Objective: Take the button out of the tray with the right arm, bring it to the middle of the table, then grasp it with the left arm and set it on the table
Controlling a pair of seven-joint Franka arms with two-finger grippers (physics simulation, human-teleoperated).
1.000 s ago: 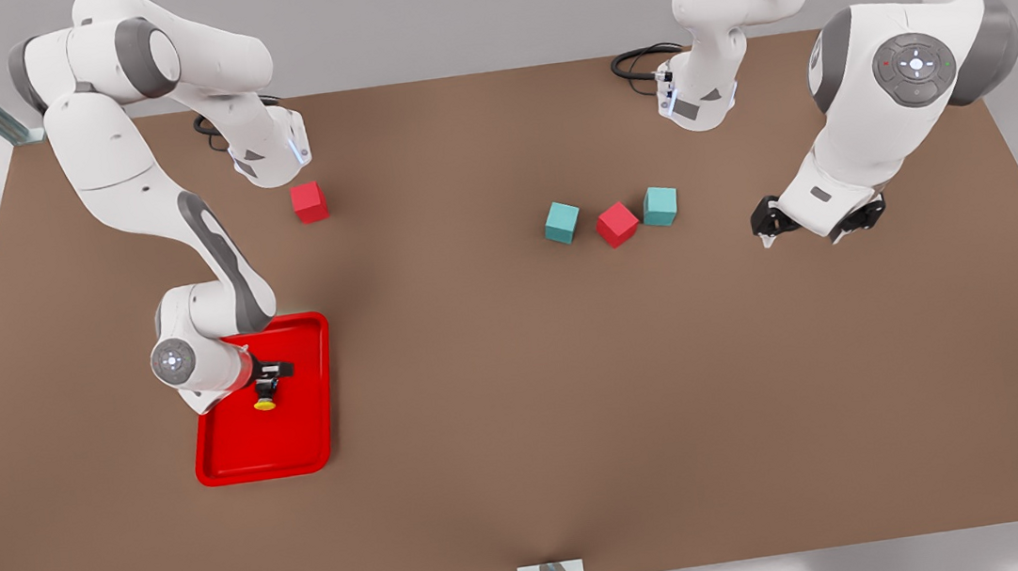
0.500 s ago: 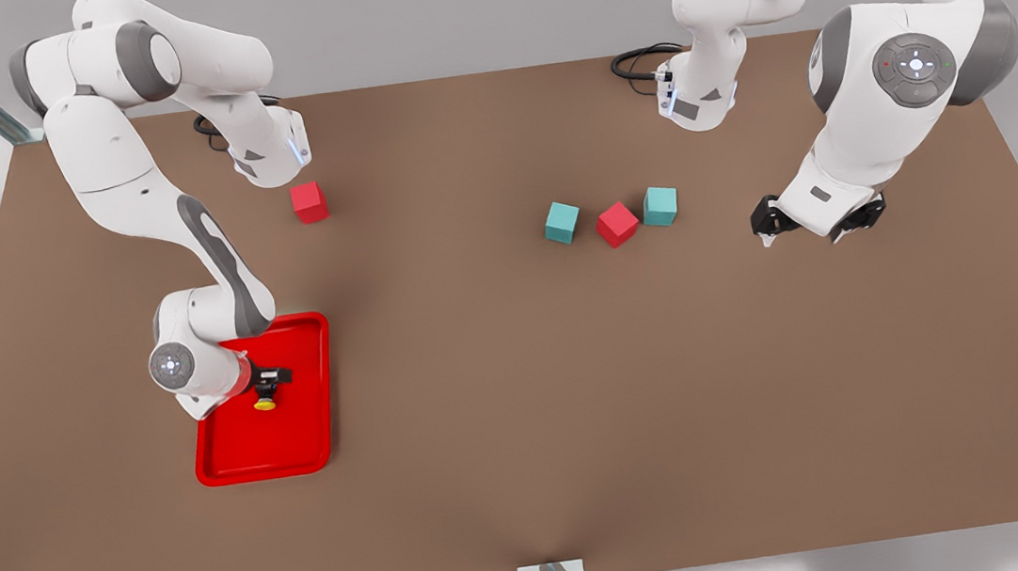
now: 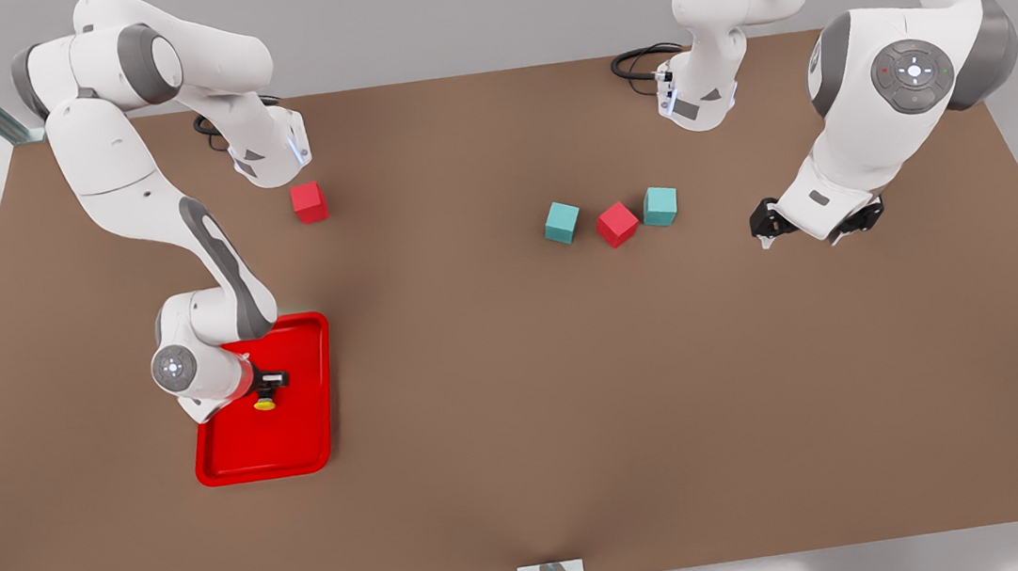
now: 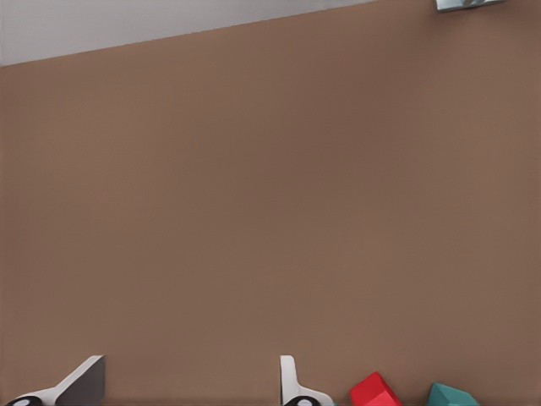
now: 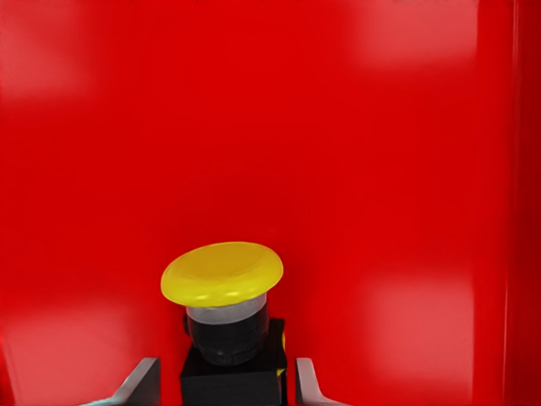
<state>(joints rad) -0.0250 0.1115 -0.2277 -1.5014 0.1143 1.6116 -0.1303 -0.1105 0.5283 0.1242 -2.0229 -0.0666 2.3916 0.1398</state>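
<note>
The right gripper (image 3: 266, 383) is down inside the red tray (image 3: 308, 439) on the front view's left side of the table (image 3: 525, 435), its fingers (image 5: 142, 382) bracketing the dark base of the button (image 5: 226, 313); they sit just beside the base, and a firm clench cannot be told. The button lies on the tray floor, yellow cap facing away from the wrist. The left gripper (image 3: 810, 225) waits above the table on the front view's right, fingers (image 4: 84, 381) spread apart, near a red cube (image 3: 617, 223) flanked by two teal cubes (image 3: 562, 221).
</note>
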